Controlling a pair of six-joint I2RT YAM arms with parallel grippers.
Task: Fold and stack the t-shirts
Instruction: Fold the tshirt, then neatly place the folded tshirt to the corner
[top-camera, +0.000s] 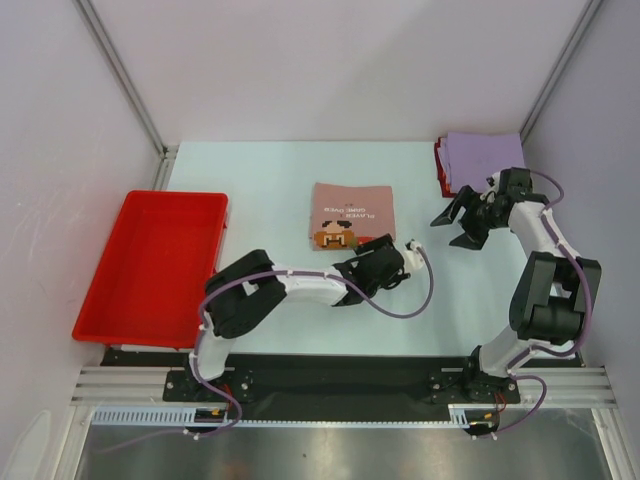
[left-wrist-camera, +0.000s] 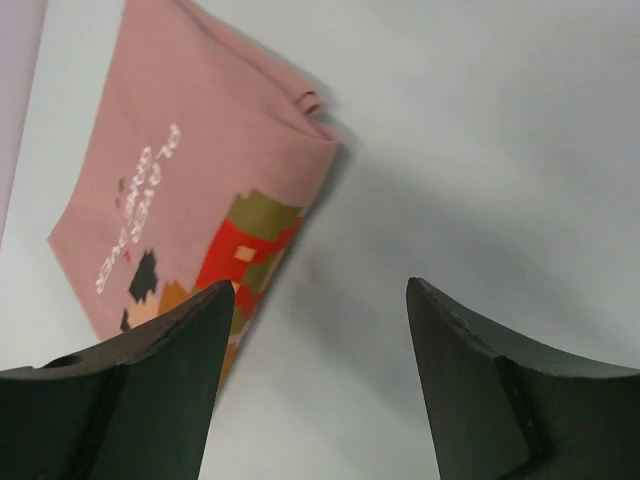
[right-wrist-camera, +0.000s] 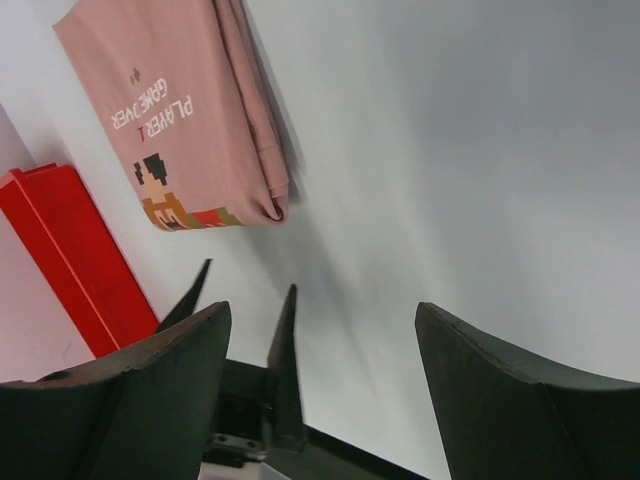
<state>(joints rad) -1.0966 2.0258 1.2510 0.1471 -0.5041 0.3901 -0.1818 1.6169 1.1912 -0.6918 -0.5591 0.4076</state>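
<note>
Three folded t-shirts, two hands.
Centre: pink t-shirt; two o'clock: lavender t-shirt on red t-shirt; left hand, right hand both apart.

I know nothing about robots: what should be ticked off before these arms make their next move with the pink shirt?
1. Pink t-shirt folded and lying flat: ok.
2. Left end effector open and empty: ok.
3. Right end effector open and empty: ok.
4. Lavender t-shirt resting on the red t-shirt: ok.
5. Edges of those two lined up: no.
</note>
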